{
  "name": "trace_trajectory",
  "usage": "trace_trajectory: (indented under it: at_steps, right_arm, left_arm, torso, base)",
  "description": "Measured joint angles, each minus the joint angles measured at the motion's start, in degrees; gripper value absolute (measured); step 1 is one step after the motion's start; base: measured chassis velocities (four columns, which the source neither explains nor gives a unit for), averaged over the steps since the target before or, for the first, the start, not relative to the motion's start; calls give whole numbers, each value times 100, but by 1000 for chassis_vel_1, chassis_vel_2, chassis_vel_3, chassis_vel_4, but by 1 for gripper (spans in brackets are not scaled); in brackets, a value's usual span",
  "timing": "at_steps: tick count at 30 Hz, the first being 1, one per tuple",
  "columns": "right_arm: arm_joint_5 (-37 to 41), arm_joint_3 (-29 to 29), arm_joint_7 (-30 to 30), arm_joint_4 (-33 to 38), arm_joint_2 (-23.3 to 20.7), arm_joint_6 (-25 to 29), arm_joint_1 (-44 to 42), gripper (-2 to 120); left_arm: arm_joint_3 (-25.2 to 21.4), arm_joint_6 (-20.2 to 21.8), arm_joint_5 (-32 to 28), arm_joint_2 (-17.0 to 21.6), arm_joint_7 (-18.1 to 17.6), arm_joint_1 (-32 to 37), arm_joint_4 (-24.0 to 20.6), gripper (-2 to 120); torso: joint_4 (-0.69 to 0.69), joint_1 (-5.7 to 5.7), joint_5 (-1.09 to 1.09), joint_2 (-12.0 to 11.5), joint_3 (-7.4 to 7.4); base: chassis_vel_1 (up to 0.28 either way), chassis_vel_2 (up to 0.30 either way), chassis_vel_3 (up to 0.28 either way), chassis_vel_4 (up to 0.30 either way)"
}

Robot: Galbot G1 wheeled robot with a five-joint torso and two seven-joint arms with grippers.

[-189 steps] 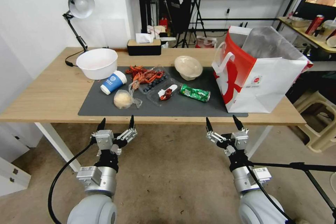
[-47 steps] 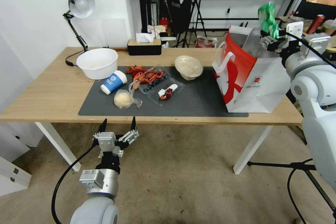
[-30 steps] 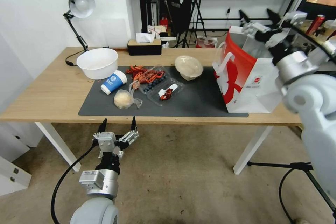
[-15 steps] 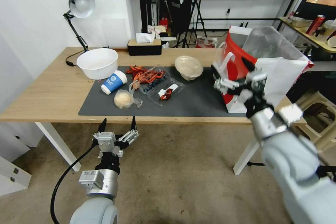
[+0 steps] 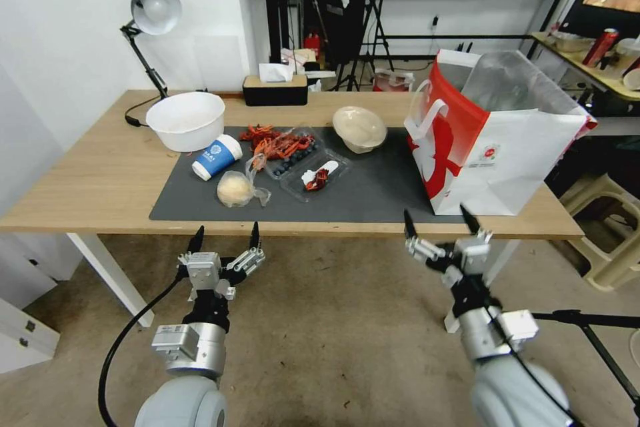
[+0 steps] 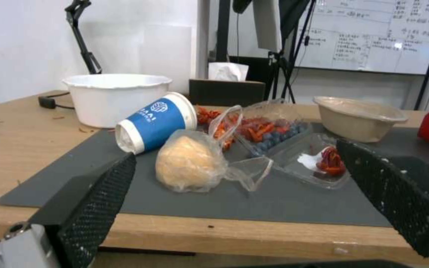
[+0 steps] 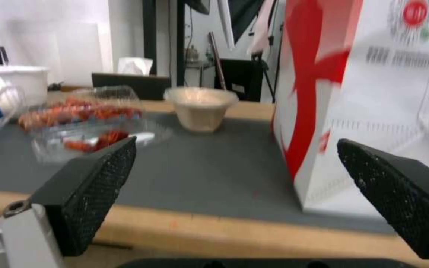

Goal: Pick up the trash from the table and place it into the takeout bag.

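The takeout bag [image 5: 490, 137] stands open at the table's [image 5: 87, 180] right end, also seen close up as takeout bag [image 7: 373, 93]. Trash lies on the dark mat: a blue-and-white paper cup [image 5: 215, 157] on its side, a bun in a clear bag [image 5: 235, 189], red crayfish shells [image 5: 277, 142] in clear trays [image 5: 313, 177], and a beige bowl [image 5: 359, 128]. My left gripper [image 5: 223, 237] hangs open in front of the table's front edge, holding nothing. In front of the edge near the bag, my right gripper [image 5: 440, 221] is open and empty too.
A big white bowl [image 5: 185, 120] and a desk lamp [image 5: 148, 20] stand at the table's back left, a tissue box [image 5: 274, 88] at the back edge. A stool [image 5: 603, 227] and a tripod leg [image 5: 587, 320] are on the right floor.
My right arm carried the green can over the bag, opened, and came back down in front of the table's front edge. The can is gone from the mat. My left arm stayed still.
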Motion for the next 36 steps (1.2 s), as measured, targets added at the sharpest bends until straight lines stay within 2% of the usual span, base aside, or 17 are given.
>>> trace_trajectory:
  at_steps: [11,19,23,26,33,36]
  right_arm:
    - [19,-55,12,-74,88,53,41,100]
    - [399,-142,90,-71,46,-102,273,100]
    - [819,-298,245,-42,-50,-471,640,100]
    - [1317,-356,387,-60,-185,-964,1079,100]
    - [2040,-436,541,-218,-351,-1533,1705,100]
    - [2533,-557,662,-443,-410,-1809,2271,100]
  left_arm:
    - [-15,-11,-26,0,-5,-5,16,100]
    - [-19,-20,-33,0,-9,-10,17,100]
    - [-19,-30,-34,0,-11,-16,17,100]
    - [-34,-60,-27,0,-13,-14,17,100]
    - [-46,-63,-23,0,-14,-14,17,100]
    - [-41,-64,-10,0,-15,-16,22,100]
  torso:
    - [0,0,0,0,0]
    - [0,0,0,0,0]
    - [0,0,0,0,0]
    - [0,0,0,0,0]
    - [0,0,0,0,1]
    - [0,0,0,0,1]
  base:
    - [0,0,0,0]
    - [0,0,0,0]
    - [0,0,0,0]
    - [0,0,0,0]
    - [0,0,0,0]
    - [0,0,0,0]
